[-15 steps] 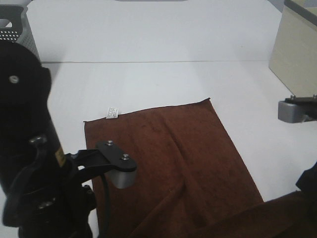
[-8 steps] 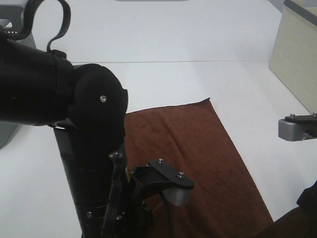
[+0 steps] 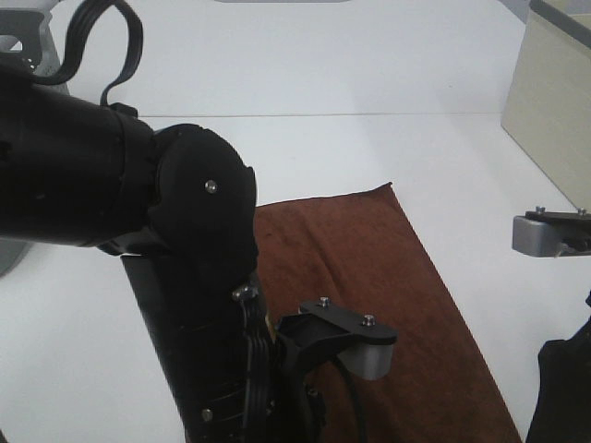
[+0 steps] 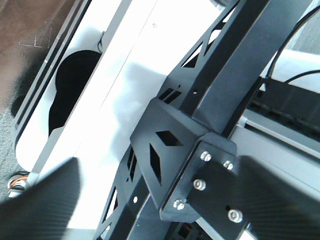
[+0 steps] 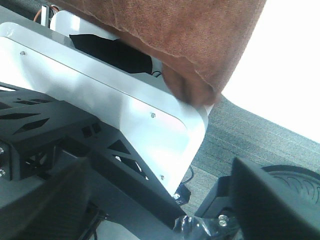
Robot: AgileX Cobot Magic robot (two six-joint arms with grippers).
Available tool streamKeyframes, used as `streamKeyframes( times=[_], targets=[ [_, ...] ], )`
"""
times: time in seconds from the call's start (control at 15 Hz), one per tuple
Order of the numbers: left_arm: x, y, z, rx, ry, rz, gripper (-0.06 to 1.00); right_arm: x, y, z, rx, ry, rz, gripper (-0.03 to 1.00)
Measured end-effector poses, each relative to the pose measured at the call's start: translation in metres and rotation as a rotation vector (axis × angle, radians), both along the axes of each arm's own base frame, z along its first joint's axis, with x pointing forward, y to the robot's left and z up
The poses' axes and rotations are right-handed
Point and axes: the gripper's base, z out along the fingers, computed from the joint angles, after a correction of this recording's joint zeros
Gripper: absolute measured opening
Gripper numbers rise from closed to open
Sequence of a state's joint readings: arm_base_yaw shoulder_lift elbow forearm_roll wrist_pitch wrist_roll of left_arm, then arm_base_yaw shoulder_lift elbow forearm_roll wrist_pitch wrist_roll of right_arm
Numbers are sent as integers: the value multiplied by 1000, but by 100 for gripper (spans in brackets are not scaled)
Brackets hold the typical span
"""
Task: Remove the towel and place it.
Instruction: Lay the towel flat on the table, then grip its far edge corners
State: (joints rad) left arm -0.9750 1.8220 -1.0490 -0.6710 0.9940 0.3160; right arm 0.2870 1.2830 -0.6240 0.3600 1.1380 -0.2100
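One brown towel [image 3: 369, 258] lies spread flat on a white table [image 3: 323, 74], seen from a high camera. Its far edge sits about midway across the table, and its near end runs out of the bottom of the picture. In the right wrist view the towel [image 5: 190, 35] drapes over the table's front edge, with one corner hanging down.

The bulky black left arm [image 3: 138, 212] fills the left foreground and hides the towel's left side. Only a grey bracket and a dark patch of the right arm [image 3: 554, 235] show at the right edge.

The left gripper [image 4: 157, 165] has its jaws apart with nothing between them, and it faces the robot's own frame. The right gripper [image 5: 157, 170] is the same, with its jaws apart and empty, just below the hanging corner.

The task looks nearly finished. The towel is out and laid down, and neither gripper holds it. At most, tidying the overhanging end seems to be left.

In all there are one towel, two arms, one grey basket [image 3: 20, 41] showing only a corner at far left, and one beige box [image 3: 554, 101] at far right.
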Motion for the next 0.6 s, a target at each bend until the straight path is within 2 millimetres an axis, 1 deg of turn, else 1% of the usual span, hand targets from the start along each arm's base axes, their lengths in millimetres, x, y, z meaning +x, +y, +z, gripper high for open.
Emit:
streamKeyframes(
  times=[0.07,0.13,0.27,0.33,0.4,0.47,0.53,0.6],
  targets=[
    [1,-1,2,-4,3,0,87,2,0,1,4,-12,3,78],
    [2,-2,5,-7,9,-8,89,3,1,2,4,-24,3,80],
    [13,-1,10,-23,1,25,90,16,2,8,4,-130,-6,81],
    [23,4,10,-18,3,69,90,25,1,12,-3,-197,-11,81],
    [43,17,9,-1,-2,144,91,41,-4,20,-21,-282,-32,81],
    [57,28,9,12,-15,190,91,54,-9,25,-23,-312,-69,81],
    [69,38,8,20,-29,226,91,70,-17,31,-20,-338,-101,81],
    [75,43,7,27,-39,244,91,88,-24,38,6,-366,-135,81]
  ],
)
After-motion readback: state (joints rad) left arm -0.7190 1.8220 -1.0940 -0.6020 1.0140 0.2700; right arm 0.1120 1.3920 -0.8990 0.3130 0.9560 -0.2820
